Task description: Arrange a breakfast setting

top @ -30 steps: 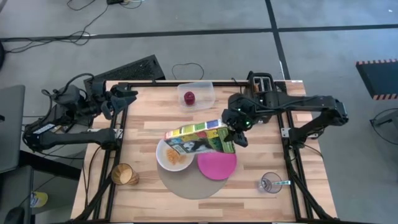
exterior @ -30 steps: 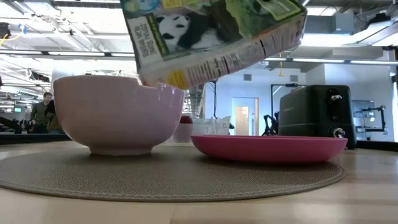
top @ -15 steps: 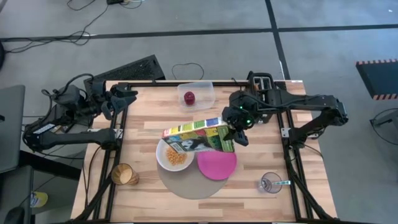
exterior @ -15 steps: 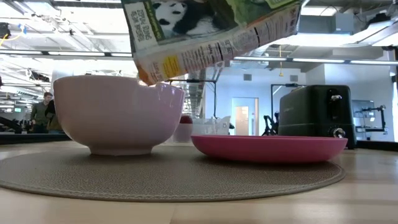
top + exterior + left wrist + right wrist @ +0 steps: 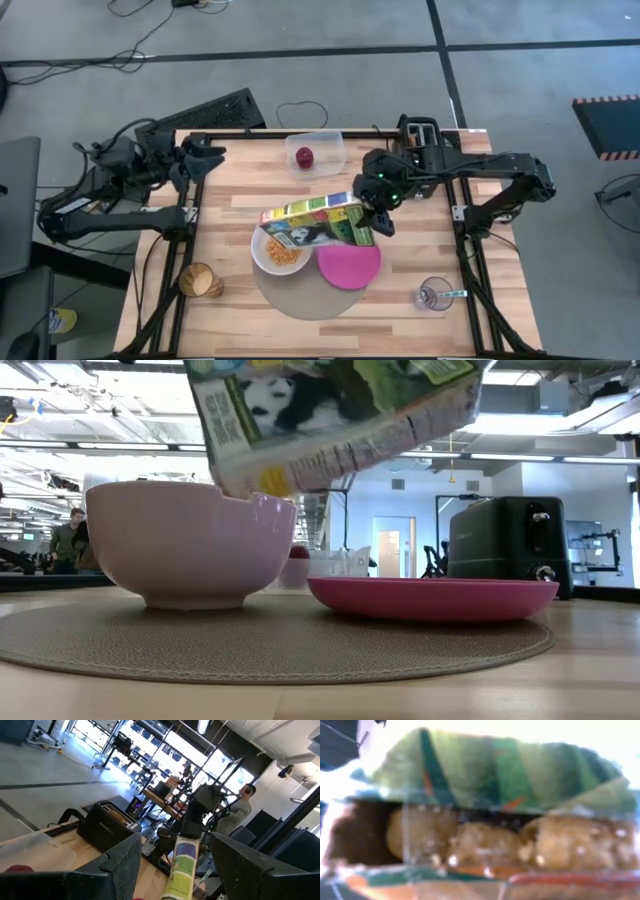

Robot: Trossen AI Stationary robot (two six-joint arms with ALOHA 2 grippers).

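Observation:
My right gripper point(image 5: 376, 220) is shut on a green and yellow cereal box point(image 5: 315, 222) with a panda picture, held above the white bowl point(image 5: 278, 252). The bowl holds cereal and stands on the round grey-brown mat point(image 5: 310, 295), beside the magenta plate point(image 5: 349, 266). The box also shows in the low view point(image 5: 335, 415) above the bowl point(image 5: 190, 540). The small red apple point(image 5: 304, 157) lies in the clear plastic tub point(image 5: 328, 148). The clear glass point(image 5: 434, 295) with the teal-handled spoon stands at the near right. My left gripper point(image 5: 208, 155) is open over the table's far left corner. No toast slice shows. My right gripper holds the cereal box by its right-hand end point(image 5: 358, 224), coming from above and from the table's right. The box lies lengthways toward the table's left, lifted clear. Its left end point(image 5: 235, 475) is tipped down, just above the bowl's rim.
The black toaster point(image 5: 421, 131) stands at the far right edge. A round brown cup point(image 5: 200, 281) stands at the near left. There is bare wood left of the mat and between the mat and the tub.
My right gripper has shifted slightly toward the table's left with the cereal box. The box stays tipped, and its low end has moved farther over the bowl.

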